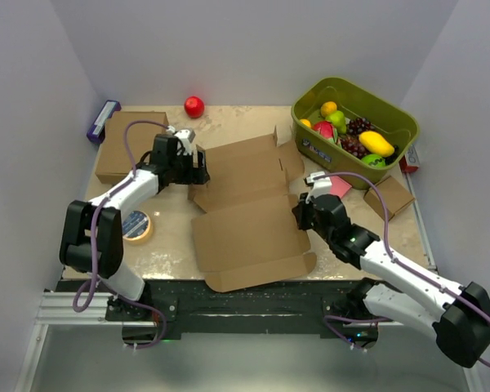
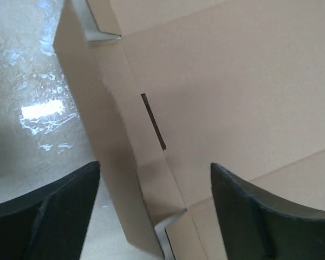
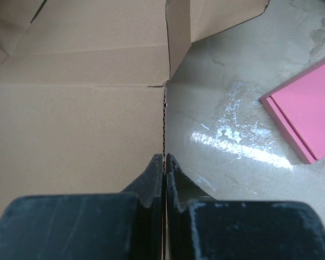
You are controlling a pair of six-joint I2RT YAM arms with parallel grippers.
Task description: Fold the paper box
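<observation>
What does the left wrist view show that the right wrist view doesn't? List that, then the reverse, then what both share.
Left wrist only: the left pincer, open wide and straddling a raised side flap of the paper box, and a narrow slot cut beside that flap.

Right wrist only: the right pincer, shut on the box's corrugated edge, and a flat pink board lying on the table.

Both: the brown cardboard of the same unfolded box and the glossy tabletop beside it.
</observation>
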